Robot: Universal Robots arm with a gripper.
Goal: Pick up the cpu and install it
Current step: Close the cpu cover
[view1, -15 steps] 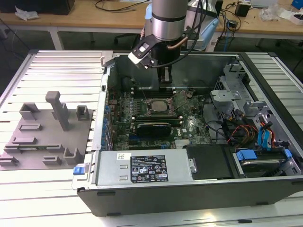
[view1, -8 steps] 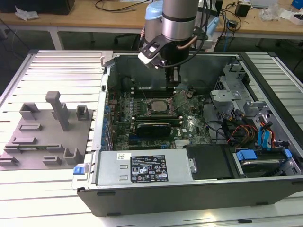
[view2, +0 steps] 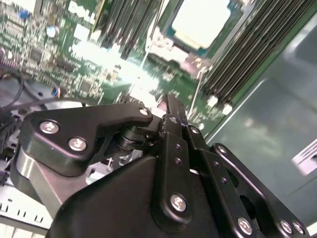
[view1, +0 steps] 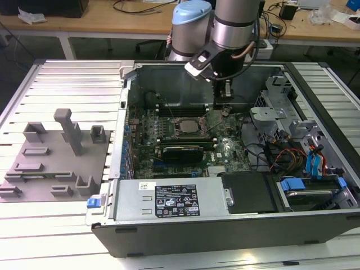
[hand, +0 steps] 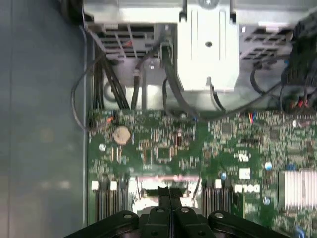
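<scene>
The gripper hangs inside the open computer case, low over the green motherboard — its fingers are pressed together with nothing between them. The cpu lies flat in the socket's metal frame, silvery top bare — near the fingertips but apart from them.
</scene>
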